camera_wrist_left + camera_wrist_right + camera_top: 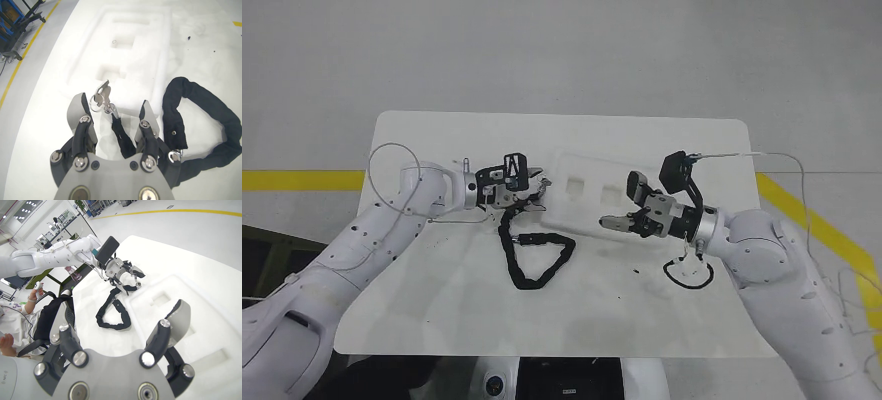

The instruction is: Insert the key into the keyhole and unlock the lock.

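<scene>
Key: the key [103, 92] sits with its blade in the keyhole [109, 109] at the tip of the lock head [115, 114]. Its bow and key ring [93, 103] stick out toward the foam tray [143, 56].
Lock: the lock head juts from the black-sleeved chain [198, 98], which loops on the table [442, 300] beside the tray. The chain's other end [175, 136] lies apart from the head.
Left gripper: the left gripper [114, 100] is released, its jaws spread to either side of the lock head and key, pinching neither.
Right gripper: the right gripper [122, 304] hangs over the tray, spread wide and empty, well apart from the lock.
Stage: insertion looks done, but whether the key has been turned cannot be told.
Risk, turning: nothing clamps the lock head (its sleeve merely runs back under the palm). A twist on the key would likely spin the whole head rather than the cylinder.
Risk, grasp: the bow is thin and the ring dangles beside it. Closing on the ring or on the bow's edge could slip, or lever the key back out.
Risk, approach: a nudge from either finger could shove the unheld head aside and shift the keyhole.
</scene>
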You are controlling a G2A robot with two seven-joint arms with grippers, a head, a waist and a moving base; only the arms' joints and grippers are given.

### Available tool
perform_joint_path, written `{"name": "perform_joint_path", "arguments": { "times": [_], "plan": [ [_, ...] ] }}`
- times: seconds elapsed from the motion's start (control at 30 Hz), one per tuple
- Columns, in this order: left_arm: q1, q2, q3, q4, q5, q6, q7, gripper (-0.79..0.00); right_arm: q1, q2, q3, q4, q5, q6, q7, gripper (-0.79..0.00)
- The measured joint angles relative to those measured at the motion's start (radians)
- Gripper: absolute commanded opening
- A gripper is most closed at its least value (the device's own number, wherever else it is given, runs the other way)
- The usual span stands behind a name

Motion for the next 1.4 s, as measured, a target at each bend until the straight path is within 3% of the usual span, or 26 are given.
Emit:
{"name": "perform_joint_path", "arguments": {
  "times": [0.4,0.8,1.13,1.4],
  "plan": [
    [-0.041,0.028,-0.135,0.062,0.083,-0.011,0.26,0.0,0.042,0.011,0.117,0.107,-0.152,-0.029,-0.14,0.0],
    [-0.039,0.069,-0.263,0.13,0.179,0.027,0.475,0.0,0.078,0.024,0.202,0.142,-0.305,-0.069,-0.223,0.0],
    [-0.031,0.107,-0.362,0.133,0.213,-0.019,0.505,0.0,0.121,0.035,0.255,0.143,-0.347,-0.048,-0.191,0.0],
    [-0.021,0.112,-0.375,0.12,0.214,-0.024,0.497,-0.001,0.122,0.036,0.257,0.143,-0.348,-0.05,-0.189,0.0]
  ]
}}
